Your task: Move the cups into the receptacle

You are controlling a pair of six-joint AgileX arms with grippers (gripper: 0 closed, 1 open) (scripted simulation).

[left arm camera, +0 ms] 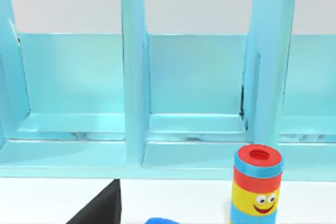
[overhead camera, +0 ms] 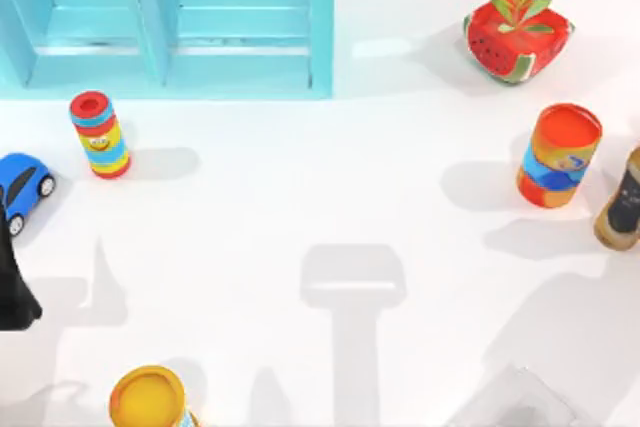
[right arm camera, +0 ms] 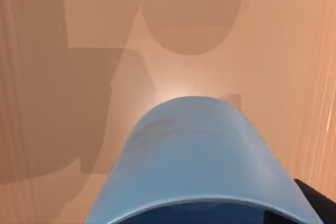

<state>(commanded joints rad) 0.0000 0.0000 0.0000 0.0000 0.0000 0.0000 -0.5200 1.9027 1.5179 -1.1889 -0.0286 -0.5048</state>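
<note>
Right wrist view first, and the blue cup (right arm camera: 197, 156) looms right up against our lens, its pale wall rounding away from us and a darker blue band along its near edge. Behind it lies a tan surface crossed by soft shadows. A dark sliver of our right gripper (right arm camera: 316, 199) peeks in beside the cup, touching its edge in the picture, but we cannot tell whether that tool is spread, pressed together or pinching the cup.

Over to the top view: our left arm (overhead camera: 12, 292) sits as a dark shape at the table's left edge, just beside the blue toy car (overhead camera: 22, 185). Near the car, a little farther from that edge, the striped smiley cylinder (overhead camera: 99, 134) stands upright, just in front of the turquoise shelf (overhead camera: 250, 77) that spans the far left of the table. On the right side we have the watermelon planter (overhead camera: 515, 35) at the back, the orange-and-blue can (overhead camera: 558, 155) nearer us, and a tan-and-dark container (overhead camera: 622, 202) cut by the right edge, just beside the can. A yellow-topped cylinder (overhead camera: 150, 402) stands at the near edge, left of centre.

From the left wrist we look straight into the shelf's open compartments, smiley cylinder in front. A dark wedge of our left gripper (left arm camera: 102, 208) shows low down; its state we cannot tell either.
</note>
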